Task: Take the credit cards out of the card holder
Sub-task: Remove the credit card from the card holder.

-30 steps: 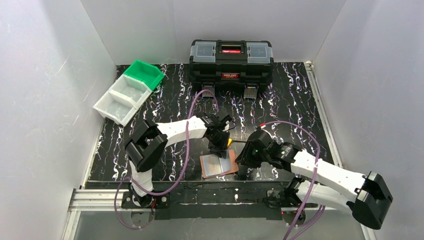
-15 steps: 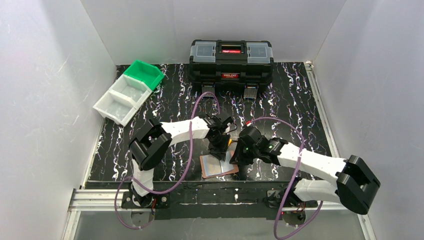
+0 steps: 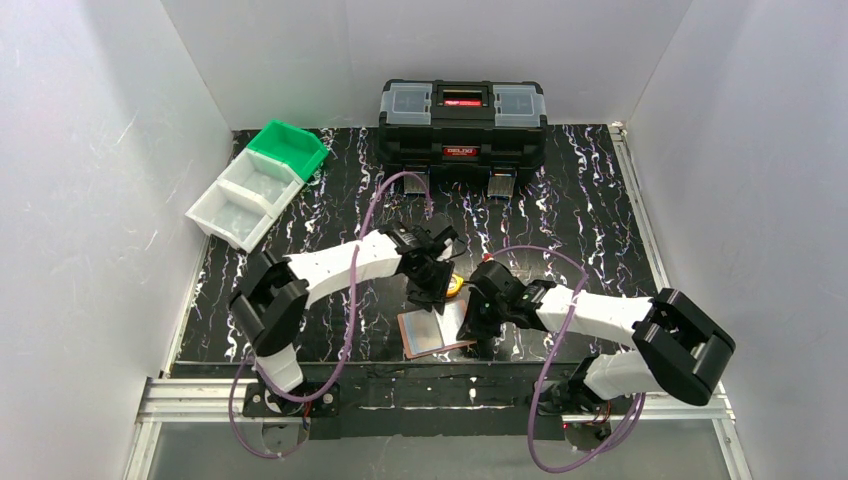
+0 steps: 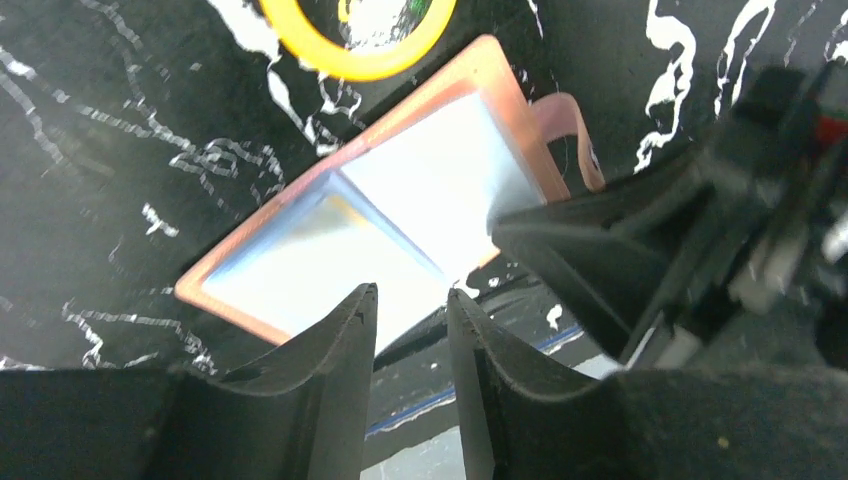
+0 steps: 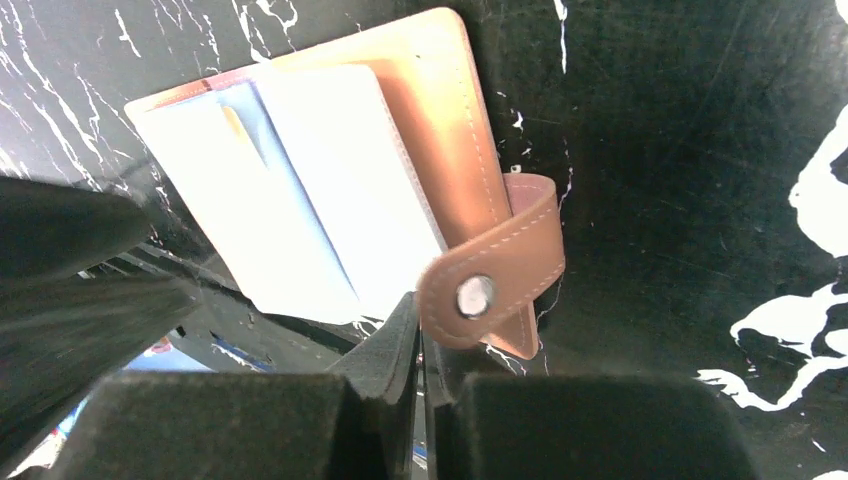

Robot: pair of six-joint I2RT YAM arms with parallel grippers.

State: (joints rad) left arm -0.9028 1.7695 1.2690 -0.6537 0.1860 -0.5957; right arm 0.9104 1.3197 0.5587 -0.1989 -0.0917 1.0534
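Note:
The card holder (image 3: 436, 330) lies open near the table's front edge, tan leather with pale bluish sleeves. It shows in the left wrist view (image 4: 400, 215) and the right wrist view (image 5: 350, 180). Whitish cards sit in the sleeves, and a gold-tan sliver (image 5: 232, 122) peeks out at the fold. My left gripper (image 3: 424, 296) (image 4: 412, 292) hovers over the holder's far edge, jaws a little apart and empty. My right gripper (image 3: 474, 334) (image 5: 420, 305) is shut at the holder's right edge, right beside the snap tab (image 5: 495, 270). I see nothing held between its fingers.
A round yellow tape measure (image 3: 455, 284) (image 4: 355, 30) lies just behind the holder. A black toolbox (image 3: 462, 120) stands at the back. A green bin (image 3: 288, 147) and white bins (image 3: 245, 200) sit at the back left. The table's front edge is just below the holder.
My right arm has swung left and brought its gripper to the holder's right edge. My left arm has shifted slightly to the left above the holder.

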